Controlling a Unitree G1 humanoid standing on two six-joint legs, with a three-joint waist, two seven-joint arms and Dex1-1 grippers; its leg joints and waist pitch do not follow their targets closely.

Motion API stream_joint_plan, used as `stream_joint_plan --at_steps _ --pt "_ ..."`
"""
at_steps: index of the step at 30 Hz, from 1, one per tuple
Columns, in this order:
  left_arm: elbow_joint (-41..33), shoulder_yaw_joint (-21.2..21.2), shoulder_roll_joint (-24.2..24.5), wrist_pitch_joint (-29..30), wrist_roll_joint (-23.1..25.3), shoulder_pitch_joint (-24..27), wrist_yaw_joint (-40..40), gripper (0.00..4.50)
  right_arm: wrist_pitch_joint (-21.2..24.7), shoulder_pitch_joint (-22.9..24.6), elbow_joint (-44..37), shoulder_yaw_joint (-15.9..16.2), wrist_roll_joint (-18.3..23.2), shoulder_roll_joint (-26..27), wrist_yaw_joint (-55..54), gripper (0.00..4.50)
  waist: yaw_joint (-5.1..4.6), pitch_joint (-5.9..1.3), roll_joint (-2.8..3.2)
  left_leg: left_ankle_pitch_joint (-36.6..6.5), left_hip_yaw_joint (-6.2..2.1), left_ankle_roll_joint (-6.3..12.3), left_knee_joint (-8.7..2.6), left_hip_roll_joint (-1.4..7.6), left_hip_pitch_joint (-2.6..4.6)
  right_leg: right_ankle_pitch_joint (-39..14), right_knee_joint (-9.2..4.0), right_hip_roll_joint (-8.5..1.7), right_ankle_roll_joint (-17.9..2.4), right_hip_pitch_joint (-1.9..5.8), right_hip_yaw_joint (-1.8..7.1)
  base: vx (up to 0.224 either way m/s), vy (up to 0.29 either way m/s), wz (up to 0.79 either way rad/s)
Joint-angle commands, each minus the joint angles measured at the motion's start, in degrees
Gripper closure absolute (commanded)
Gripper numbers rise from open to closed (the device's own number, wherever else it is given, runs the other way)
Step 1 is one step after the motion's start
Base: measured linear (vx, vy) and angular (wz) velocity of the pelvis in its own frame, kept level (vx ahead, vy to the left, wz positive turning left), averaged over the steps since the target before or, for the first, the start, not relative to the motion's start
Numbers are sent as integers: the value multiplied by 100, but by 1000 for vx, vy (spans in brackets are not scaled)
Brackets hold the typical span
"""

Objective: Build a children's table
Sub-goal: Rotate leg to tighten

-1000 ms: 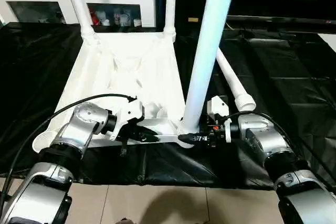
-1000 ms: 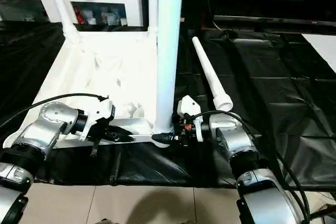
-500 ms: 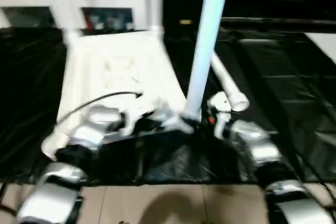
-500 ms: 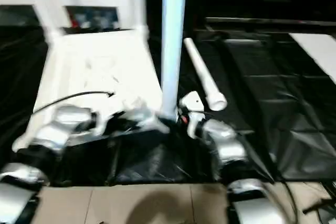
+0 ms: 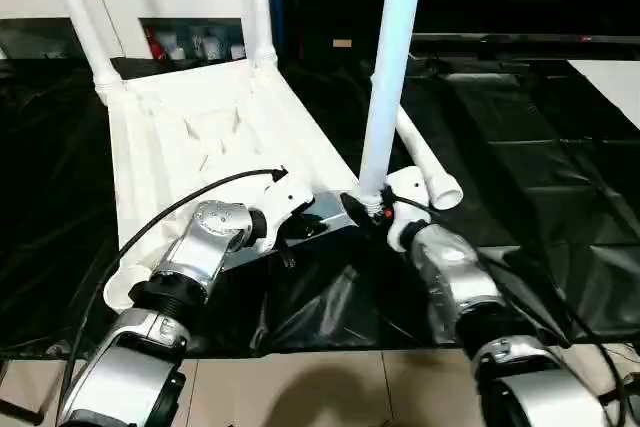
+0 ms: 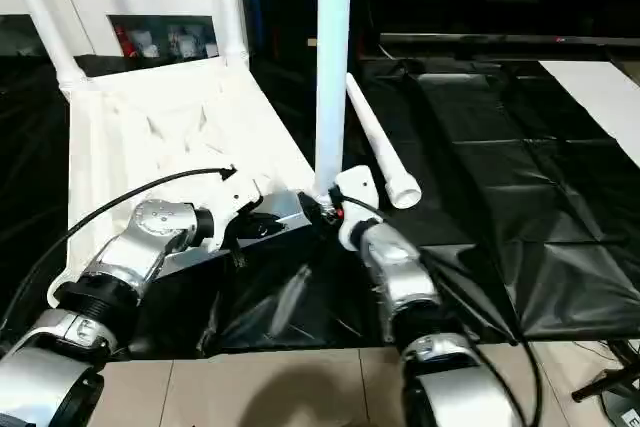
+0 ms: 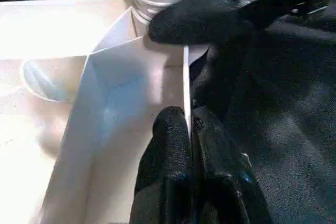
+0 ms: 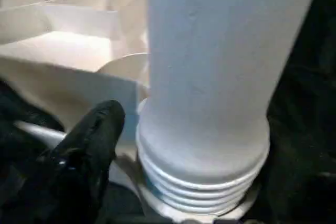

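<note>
A: Left eye view, item one: tabletop (image 5: 215,142), white, lying upside down on black sheeting (image 5: 520,167), rim up, long axis running near to far. Far corners carry two upright legs (image 5: 262,7).

B: Item two?

A: Third leg (image 5: 390,67), upright at the near right corner socket, ribbed end seated in it or nearly so; from the right wrist view I cannot tell how deep.

B: Item three?

A: Loose leg (image 5: 425,162), lying on the sheeting just right of that corner, long axis near to far. Near left socket (image 5: 125,282) has no leg.

B: Hands?

A: Left hand (image 7: 188,129), clamped on the thin near rim of the tabletop, just left of the corner. Right hand (image 5: 368,209), at the foot of the third leg, one finger (image 8: 92,135) beside the ribbed end; whether it grips or has let go, I cannot tell.

B: Next move turns on what?

A: Probably the third leg: the right hand is still at its foot.
</note>
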Motion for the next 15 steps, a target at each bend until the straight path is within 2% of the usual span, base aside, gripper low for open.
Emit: stream_joint_plan --at_steps 1,2,4,6,8,9,10,13,14,15 --pt "-226 -203 -79 -289 -281 121 -581 450 34 -34 -58 380 43 16 778 55 30 -351 -8 -1297 -10 511 -349 111 -65 -1417 -486 -305 -1196 311 296 0 0 0" --pt "-272 -210 -25 -278 -315 149 -699 450 32 -17 -91 387 63 -46 954 55 32 -361 -9 -1219 -12 533 -347 115 -63 -1277 -467 -300 -1244 320 292 0 0 0" --pt "-374 -246 163 -357 -424 231 -1131 450 41 83 -299 459 156 -255 1565 55 59 -385 3 -959 3 698 -315 121 -83 -720 -401 -288 -1429 352 288 0 0 0" --pt "-449 -247 356 -396 -533 289 -1530 450 176 176 -553 535 321 -482 2241 55 96 -387 16 -807 19 804 -303 139 -70 -365 -360 -266 -1557 350 276 0 0 0" --pt "-443 -252 534 -440 -573 296 -1851 450 259 221 -713 644 383 -702 2828 55 146 -381 13 -806 33 861 -298 151 -61 -282 -344 -265 -1605 344 277 0 0 0" --pt "-437 -252 553 -456 -572 295 -1887 450 261 222 -721 654 379 -725 2892 55 173 -378 24 -843 33 848 -301 158 -45 -337 -349 -273 -1607 325 276 0 0 0" --pt "-405 -261 611 -477 -559 287 -1988 450 274 218 -731 680 369 -783 3069 55 211 -364 31 -1016 42 738 -318 177 -4 -544 -373 -285 -1600 301 288 0 0 0" --pt "-253 -315 753 -612 -466 231 -2167 450 295 170 -718 772 336 -904 3485 55 233 -344 18 -1252 36 579 -339 169 5 -918 -407 -284 -1485 300 286 0 0 0" --pt "-206 -324 809 -657 -446 206 -2255 450 352 132 -705 819 342 -944 3673 80 242 -335 26 -1320 35 512 -351 180 17 -1059 -418 -293 -1464 290 297 0 0 0" --pt "-196 -322 825 -671 -442 198 -2273 450 384 115 -700 831 349 -956 3741 87 243 -336 30 -1330 30 493 -351 175 10 -1097 -419 -291 -1451 296 295 0 0 0"
